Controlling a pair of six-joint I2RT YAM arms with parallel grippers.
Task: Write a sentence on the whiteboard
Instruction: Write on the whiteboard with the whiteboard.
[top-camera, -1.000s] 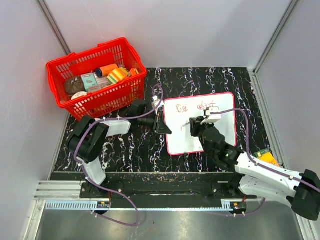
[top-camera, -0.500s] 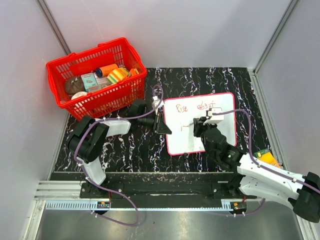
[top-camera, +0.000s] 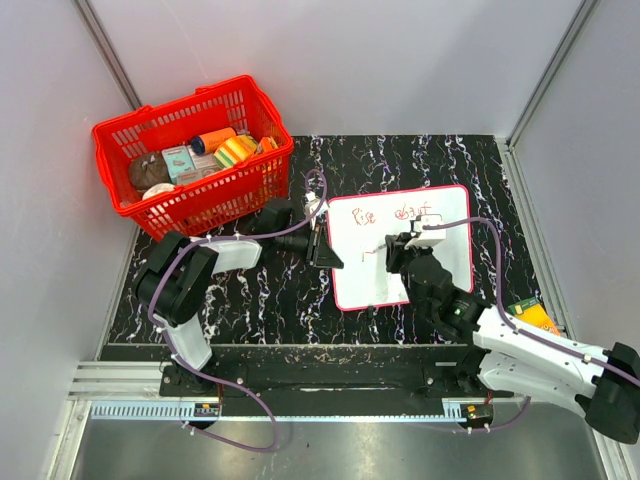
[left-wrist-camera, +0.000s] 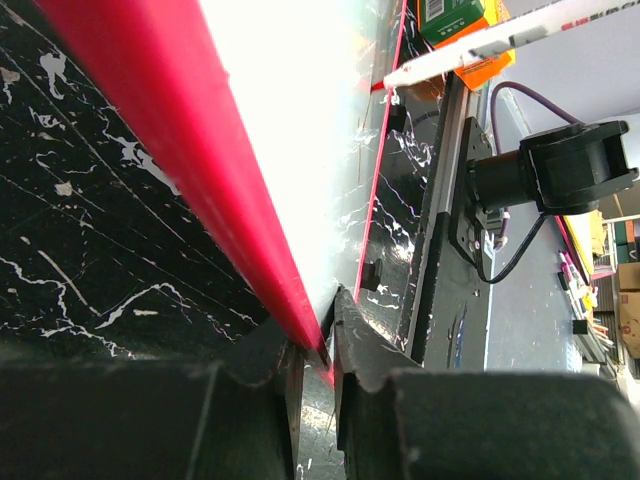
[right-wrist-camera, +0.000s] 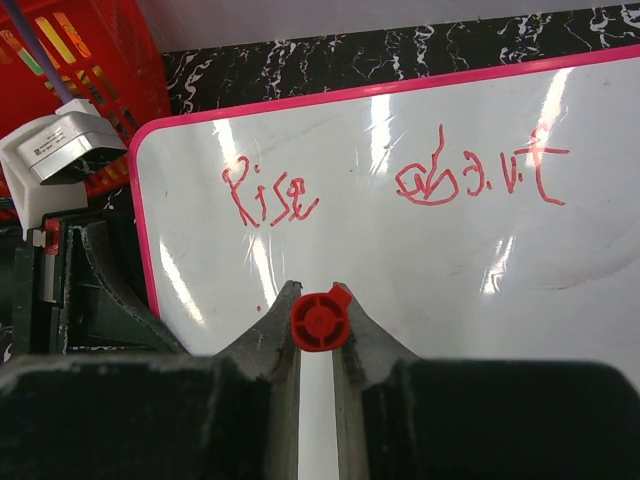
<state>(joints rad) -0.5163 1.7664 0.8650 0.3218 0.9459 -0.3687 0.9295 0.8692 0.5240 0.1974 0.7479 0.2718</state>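
Note:
The whiteboard (top-camera: 448, 225) lies flat on the black marbled table, right of centre. Red handwritten words (top-camera: 390, 213) run in one line along its far edge, reading roughly "Rise" (right-wrist-camera: 265, 195) and a second scrawled word (right-wrist-camera: 480, 175). My left gripper (top-camera: 323, 246) is shut on the board's pink-red left edge (left-wrist-camera: 200, 150), and the jaws pinch it in the left wrist view (left-wrist-camera: 318, 350). My right gripper (top-camera: 393, 252) hovers over the board's middle, shut on a red marker (right-wrist-camera: 320, 322) seen end-on. The marker's tip is hidden.
A red basket (top-camera: 118, 140) with several items stands at the back left, close to the left arm. An orange and green box (top-camera: 535, 316) lies near the table's right edge. Grey walls close in on the left, the right and the back.
My right gripper with the marker has shifted slightly to the right over the board. The left gripper and the board have not moved. The writing has gained a short red stroke below "Rise".

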